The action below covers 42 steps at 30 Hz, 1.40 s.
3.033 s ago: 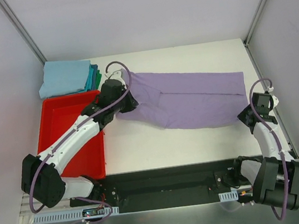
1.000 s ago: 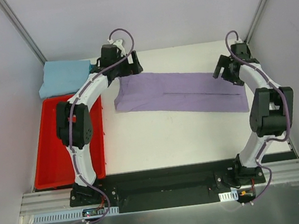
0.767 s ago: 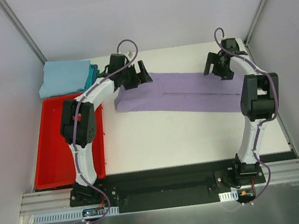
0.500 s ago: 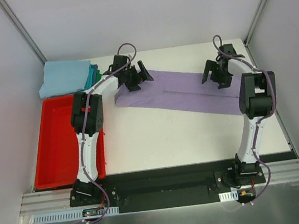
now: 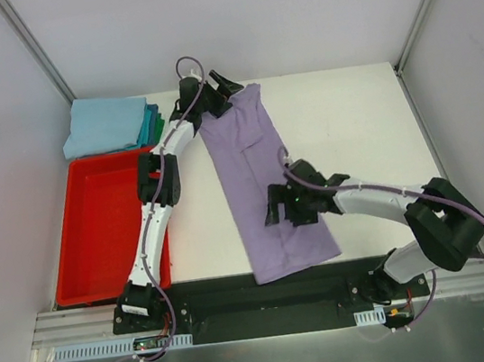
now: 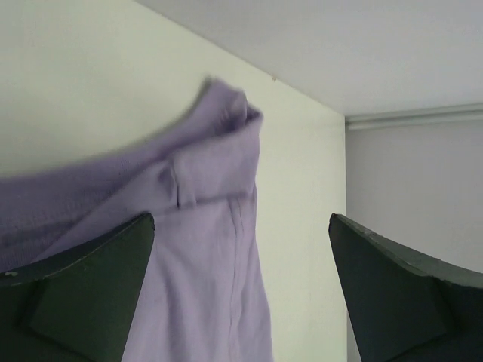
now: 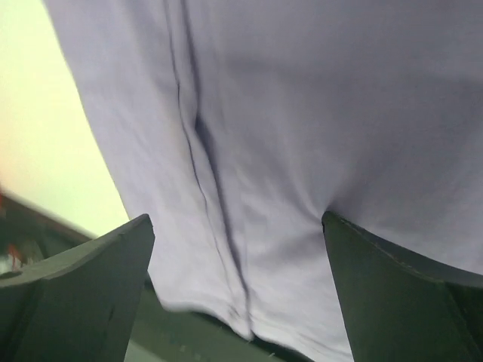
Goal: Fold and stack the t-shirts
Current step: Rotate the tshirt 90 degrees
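Note:
The lavender-purple t-shirt [image 5: 261, 187] lies as a long narrow strip running from the back of the table to its front edge, its near end hanging over the black base plate. My left gripper [image 5: 223, 94] is open at the shirt's far end; in the left wrist view the bunched purple cloth [image 6: 204, 226] shows through the gap between its fingers [image 6: 75, 294]. My right gripper [image 5: 284, 215] is open low over the near part of the strip, and the purple cloth [image 7: 287, 136] fills its wrist view. A stack of folded t-shirts [image 5: 106, 125], light blue on top with teal and green edges, sits at the back left.
A red plastic bin [image 5: 97, 248] stands on the left, in front of the stack. The black base plate [image 5: 241, 295] runs along the near edge. White walls close in the back and both sides.
The purple shirt has swung from lying across the back of the table to lying front to back. My right arm came from the back right to the near centre; my left gripper stayed at the back.

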{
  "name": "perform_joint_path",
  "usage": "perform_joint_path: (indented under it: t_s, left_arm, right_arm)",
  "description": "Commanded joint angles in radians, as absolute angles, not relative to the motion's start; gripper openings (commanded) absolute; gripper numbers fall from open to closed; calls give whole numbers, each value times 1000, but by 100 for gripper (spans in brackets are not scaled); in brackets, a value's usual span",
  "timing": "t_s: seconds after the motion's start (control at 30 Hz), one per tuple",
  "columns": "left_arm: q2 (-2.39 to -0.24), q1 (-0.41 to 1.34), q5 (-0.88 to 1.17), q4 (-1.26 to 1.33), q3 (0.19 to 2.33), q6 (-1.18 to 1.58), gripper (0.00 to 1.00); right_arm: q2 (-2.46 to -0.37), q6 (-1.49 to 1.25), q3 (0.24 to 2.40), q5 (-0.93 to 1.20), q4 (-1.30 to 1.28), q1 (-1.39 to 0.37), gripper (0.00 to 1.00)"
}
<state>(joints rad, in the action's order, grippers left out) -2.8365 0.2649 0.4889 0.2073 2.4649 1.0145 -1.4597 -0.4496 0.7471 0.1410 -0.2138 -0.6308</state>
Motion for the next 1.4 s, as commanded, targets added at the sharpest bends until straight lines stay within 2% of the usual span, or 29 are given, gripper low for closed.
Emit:
perform_joint_path:
  t_s: [0.0,0.1,0.27,0.4,0.53,0.73,0.87,1.03,1.17,1.37]
  left_arm:
    - [-2839,317,378,313,2496,1017,99]
    - [-2815,342,322,308,2481,948,99]
    - [-2841,345,264,334,2480,960,99]
    - [-2885,350,354,417,2508,1014,99]
    - [-2778,367,388,364,2467,911,99]
    - [-2447,393,442,250,2243,763,99]
    - [-2197,411,460,85,1943,640,99]
    - [-1912,477,192,-106,1529,512,99]
    - [-1862,488,146,-135,1353,529,99]
    - [-2009,491,120,-164,1436,543,99]
  right_arm:
    - [-1425,-531,748,128,-201,-799,96]
    - [-1387,-444,796,120,-195,-831,96]
    - [-1313,-422,746,127,-109,-842,96]
    - [-1255,-382,713,43,-89,-841,96]
    - [-1191,-342,700,6,-94,-830,96]
    - [-1167,-287,696,-71,-195,-787,96]
    - [-1187,-279,690,-17,-206,-769,96]
    - [-1246,-281,666,81,-196,-778,96]
    - [-1272,-272,629,107,-161,-808,96]
    - [-1313,-316,598,87,-111,-848,96]
